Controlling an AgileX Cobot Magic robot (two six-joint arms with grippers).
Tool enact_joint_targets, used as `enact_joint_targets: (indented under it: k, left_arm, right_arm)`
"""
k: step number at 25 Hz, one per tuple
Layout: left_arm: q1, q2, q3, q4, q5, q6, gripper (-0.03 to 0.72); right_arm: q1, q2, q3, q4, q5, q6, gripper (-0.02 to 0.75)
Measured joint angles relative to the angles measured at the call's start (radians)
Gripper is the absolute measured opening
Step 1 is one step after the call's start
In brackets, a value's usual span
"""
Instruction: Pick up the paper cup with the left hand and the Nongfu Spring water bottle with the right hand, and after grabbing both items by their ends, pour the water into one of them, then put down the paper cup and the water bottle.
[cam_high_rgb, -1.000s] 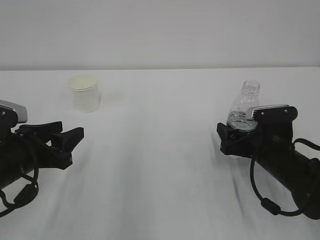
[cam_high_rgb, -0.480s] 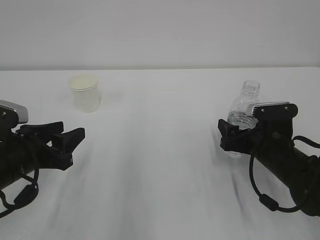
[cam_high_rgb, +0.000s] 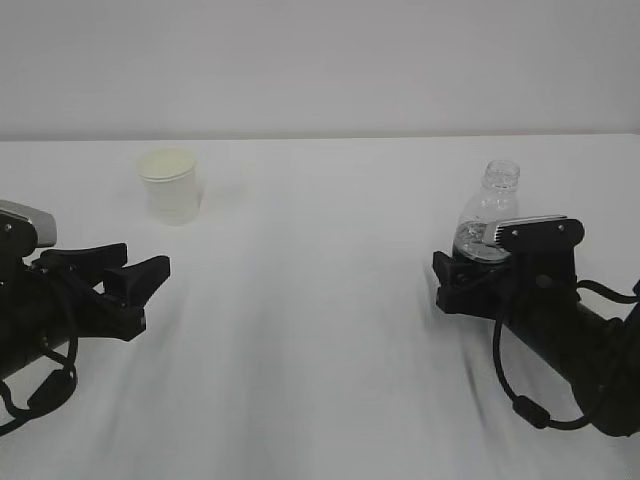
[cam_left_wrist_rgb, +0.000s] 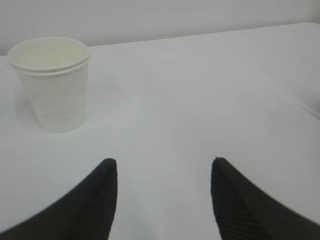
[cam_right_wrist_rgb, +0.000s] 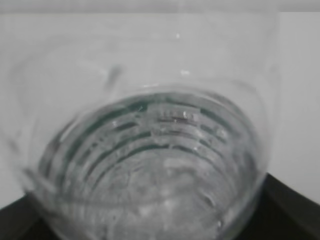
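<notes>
The white paper cup (cam_high_rgb: 170, 185) stands upright at the far left, and also shows in the left wrist view (cam_left_wrist_rgb: 50, 85). My left gripper (cam_high_rgb: 140, 262) (cam_left_wrist_rgb: 162, 162) is open and empty, well short of the cup. The clear, uncapped Nongfu Spring water bottle (cam_high_rgb: 492, 205) stands on the right. My right gripper (cam_high_rgb: 468, 268) sits low around its lower half with the jaws open on either side. Its ribbed body and green band fill the right wrist view (cam_right_wrist_rgb: 150, 150). I cannot pick out the water through the plastic.
The white table (cam_high_rgb: 310, 300) stretches between the two arms, and a pale wall rises behind its far edge. A black cable (cam_high_rgb: 510, 390) loops under the right arm.
My right gripper has edged slightly left and down around the bottle, hiding its base. The bottle, the cup and the left arm have not moved.
</notes>
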Motion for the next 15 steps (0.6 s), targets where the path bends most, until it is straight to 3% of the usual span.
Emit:
enact_joint_targets:
  k: [15]
  left_arm:
    - [0.0,0.0,0.0,0.002,-0.002,0.0,0.424]
  right_arm:
    - [0.0,0.0,-0.022,0.009,0.0,-0.002,0.581]
